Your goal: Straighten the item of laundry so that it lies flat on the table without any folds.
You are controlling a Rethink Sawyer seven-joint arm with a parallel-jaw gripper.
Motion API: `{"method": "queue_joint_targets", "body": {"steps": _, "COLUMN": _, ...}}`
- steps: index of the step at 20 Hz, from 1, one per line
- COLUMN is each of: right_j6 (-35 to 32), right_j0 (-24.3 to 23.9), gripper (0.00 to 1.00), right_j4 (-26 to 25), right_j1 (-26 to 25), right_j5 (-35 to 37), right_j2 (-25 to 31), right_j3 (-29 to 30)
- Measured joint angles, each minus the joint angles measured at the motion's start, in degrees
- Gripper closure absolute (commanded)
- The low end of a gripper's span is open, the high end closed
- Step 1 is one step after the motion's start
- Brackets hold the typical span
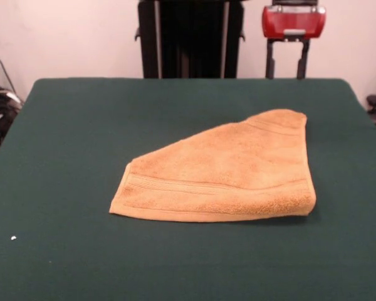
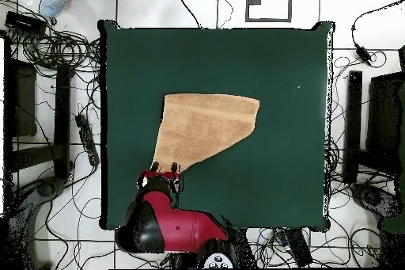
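While my gripper [image 1: 287, 59] hung with its jaws spread and empty, the folded towel [image 1: 229, 172] lay on the worktop [image 1: 69, 144] just below them, its narrow corner nearest, long axis running away.

Towel [image 1: 229, 172] lies on table [image 1: 62, 157], right of centre in front view, folded over itself. Gripper [image 2: 164, 170] hangs at towel's narrow corner, on robot's side of table.
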State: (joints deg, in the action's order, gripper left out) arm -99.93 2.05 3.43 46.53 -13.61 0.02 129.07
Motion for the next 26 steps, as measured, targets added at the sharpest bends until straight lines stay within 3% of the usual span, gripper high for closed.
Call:
{"method": "queue_joint_targets", "body": {"steps": 5, "right_j6": 0.0, "right_j0": -0.9, "gripper": 0.0, "right_j4": 0.02, "right_j1": 0.37, "right_j5": 0.59, "right_j2": -0.01, "right_j3": -0.34}}
{"method": "queue_joint_targets", "body": {"steps": 11, "right_j6": 0.0, "right_j0": -1.03, "gripper": 0.0, "right_j4": 0.77, "right_j1": 2.89, "right_j5": 7.15, "right_j2": -0.36, "right_j3": -2.48}}
{"method": "queue_joint_targets", "body": {"steps": 15, "right_j6": 0.0, "right_j0": 0.12, "gripper": 0.0, "right_j4": 1.19, "right_j1": 5.49, "right_j5": 15.1, "right_j2": -1.55, "right_j3": -5.39}}
{"method": "queue_joint_targets", "body": {"steps": 22, "right_j6": -0.01, "right_j0": 5.01, "gripper": 0.0, "right_j4": 2.55, "right_j1": 11.17, "right_j5": 37.4, "right_j2": -6.51, "right_j3": -15.97}}
{"method": "queue_joint_targets", "body": {"steps": 26, "right_j6": -0.37, "right_j0": 7.03, "gripper": 0.0, "right_j4": 3.67, "right_j1": 11.88, "right_j5": 42.59, "right_j2": -8.47, "right_j3": -20.28}}
